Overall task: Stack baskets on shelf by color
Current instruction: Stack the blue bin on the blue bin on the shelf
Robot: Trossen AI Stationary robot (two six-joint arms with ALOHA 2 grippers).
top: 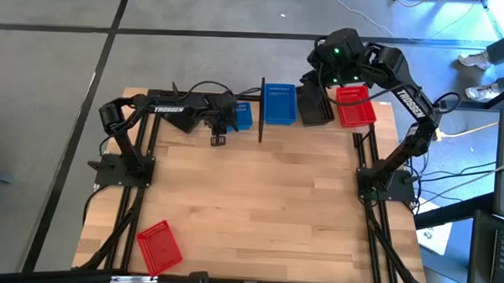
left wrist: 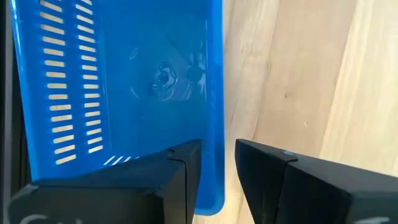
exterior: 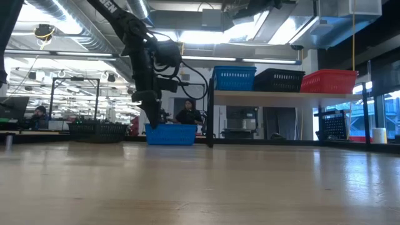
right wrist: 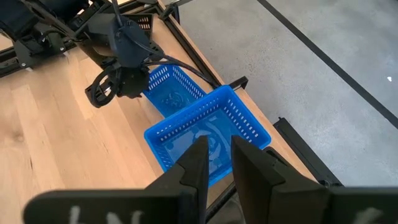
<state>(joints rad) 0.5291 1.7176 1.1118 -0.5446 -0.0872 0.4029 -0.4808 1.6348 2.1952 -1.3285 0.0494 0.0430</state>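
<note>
Between the fingers of your left claw (left wrist: 217, 171), narrowly parted and straddling its side wall without pinching, sits the blue basket (left wrist: 118, 87) on the table (left wrist: 298, 74) beside the shelf (top: 320, 119); lift now and it likely slips free.

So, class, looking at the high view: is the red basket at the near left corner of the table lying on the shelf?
No: that red basket lies on the bare tabletop, far from the shelf at the far edge.

We see one basket (left wrist: 118, 87) on the table (top: 258, 200) under our left tool (left wrist: 216, 171), its wall between the fingers; the shelf (exterior: 275, 95) stands beside.
</note>
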